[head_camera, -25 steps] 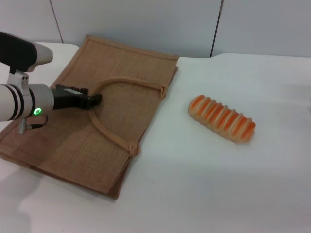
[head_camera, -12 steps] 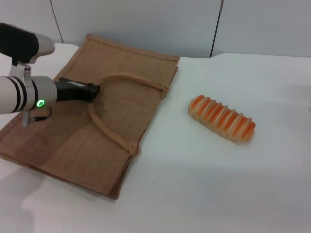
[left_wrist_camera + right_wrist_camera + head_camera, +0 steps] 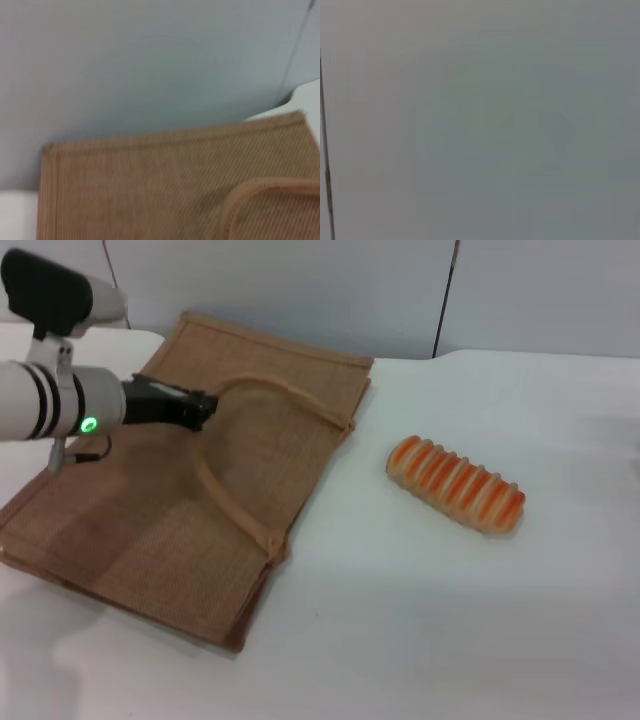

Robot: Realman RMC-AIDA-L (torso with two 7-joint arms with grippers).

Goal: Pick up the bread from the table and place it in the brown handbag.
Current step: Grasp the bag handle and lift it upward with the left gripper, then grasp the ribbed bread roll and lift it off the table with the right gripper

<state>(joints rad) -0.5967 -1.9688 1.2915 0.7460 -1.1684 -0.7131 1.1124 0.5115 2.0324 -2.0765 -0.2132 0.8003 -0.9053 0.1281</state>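
The flat tan-brown woven jute handbag point(image 3: 200, 490) lies on the white table point(image 3: 450, 620). The left gripper point(image 3: 205, 410) is clamped on its arched loop handle point(image 3: 225, 495). The striped beige-and-orange ridged bread loaf point(image 3: 456, 484) rests well apart on the table, outside the bag.

Tan-brown woven jute handbag point(image 3: 150, 185) lying flat before a pale grey wall point(image 3: 150, 60)

The bag's ribbed weave is filling most of the near field, its trimmed edge running along beneath the wall. A lighter, arched loop handle point(image 3: 250, 192) is curving across the bag's face. Bits of white tabletop point(image 3: 17, 215) are showing past one bag corner and again beyond the opposite corner, where a dark seam is running down the wall.
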